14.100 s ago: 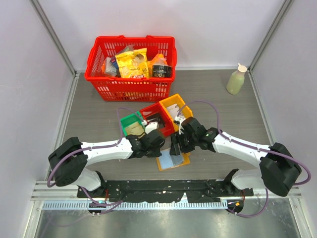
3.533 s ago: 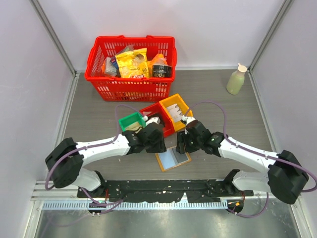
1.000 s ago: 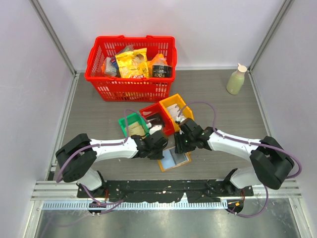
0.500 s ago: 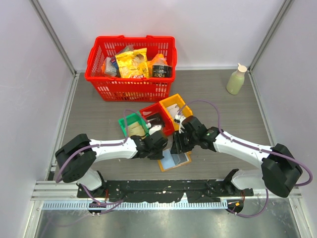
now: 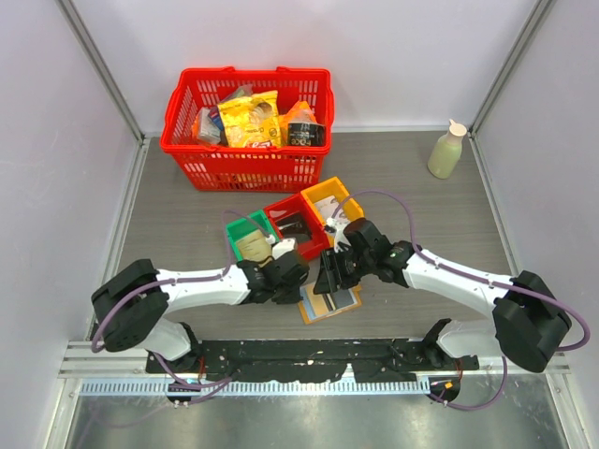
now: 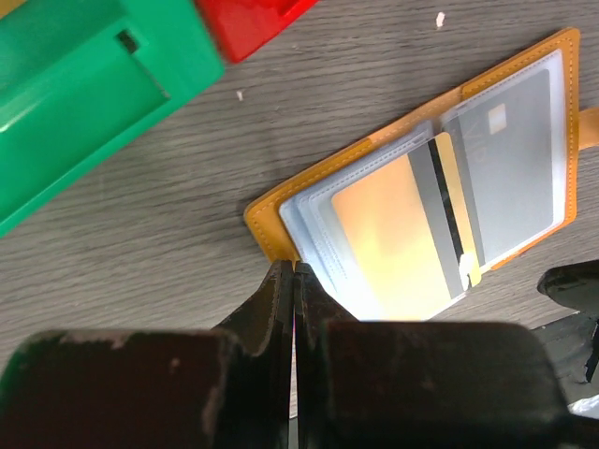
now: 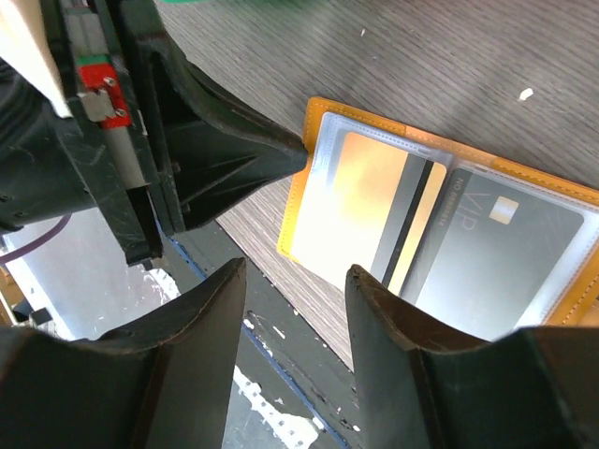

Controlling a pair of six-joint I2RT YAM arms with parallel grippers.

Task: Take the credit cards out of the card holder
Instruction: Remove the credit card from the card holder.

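Lying open on table (image 5: pixel 421 215), card holder (image 5: pixel 332 304) sits btwn both grippers, just in front of 3 small bins.
Red basket (image 5: pixel 245 157) at back; green bin (image 5: pixel 245 227), red bin (image 5: pixel 281 208), yellow bin (image 5: pixel 323 191) mid-table. L gripper (image 6: pixel 293 271) clenched, tips touching holder's corner edge. R gripper (image 7: pixel 292 281) spread above holder, grasping nothing. 2 cards (image 6: pixel 388 229) in sleeves: gold w/ black stripe, grey beside.

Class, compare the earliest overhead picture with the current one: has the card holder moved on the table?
No. The card holder lies at the same spot, just beyond the black base rail.
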